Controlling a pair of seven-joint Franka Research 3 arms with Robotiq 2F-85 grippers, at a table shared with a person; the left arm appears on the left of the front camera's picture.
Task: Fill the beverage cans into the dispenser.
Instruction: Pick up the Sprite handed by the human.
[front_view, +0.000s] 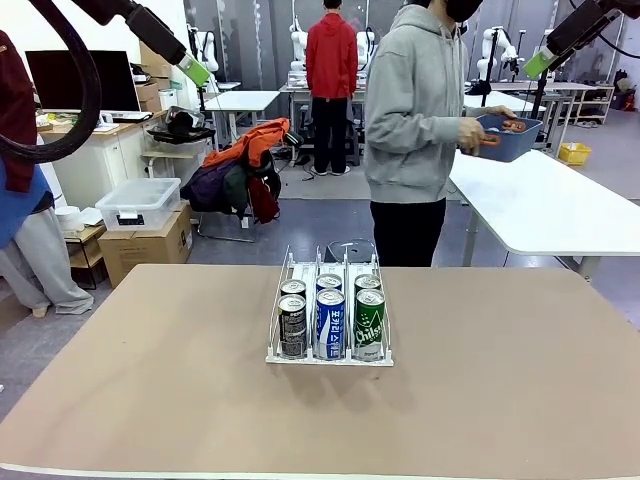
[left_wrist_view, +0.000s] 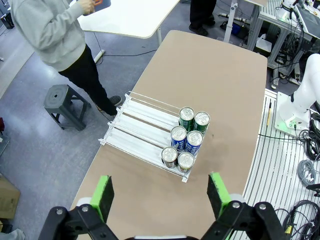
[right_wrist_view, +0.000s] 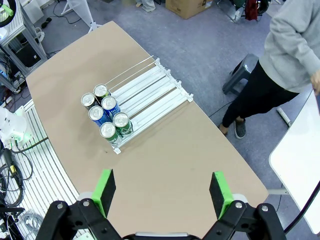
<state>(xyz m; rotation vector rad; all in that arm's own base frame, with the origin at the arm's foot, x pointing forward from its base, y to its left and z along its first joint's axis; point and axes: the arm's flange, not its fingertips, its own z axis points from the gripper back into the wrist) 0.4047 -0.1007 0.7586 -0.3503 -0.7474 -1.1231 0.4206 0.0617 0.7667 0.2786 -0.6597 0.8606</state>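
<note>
Front view, desk (front_view: 150, 400): a brown top ran from the near edge to the person's side.
Front view, dispenser (front_view: 310, 270): stood near the desk's middle, with its lanes running away from the camera.
Front view, cans (front_view: 330, 325): six stood upright in the dispenser, two per lane, crowded at the near end. Black were in the left lane, blue-and-white in the middle, green in the right.
Front view, left end effector (front_view: 197, 73): raised high at upper left, well apart from the cans.
Front view, right end effector (front_view: 540, 63): raised high at upper right, likewise well apart.
Front view, person (front_view: 415, 110): stood in a grey hoodie beyond the far edge, hands at a blue bin (front_view: 510, 140) on a white table (front_view: 540, 210).
Left wrist view, left end effector: green pads (left_wrist_view: 103, 195) were spread wide, gripping nothing, high over the desk.
Left wrist view, cans: three pairs stood touching at the dispenser's end nearer the camera.
Right wrist view, right end effector: pads (right_wrist_view: 105, 192) were spread wide, gripping nothing.
Right wrist view, dispenser: cans stood at the end away from the person. A grey stool (right_wrist_view: 243, 70) was on the floor beside the person.
</note>
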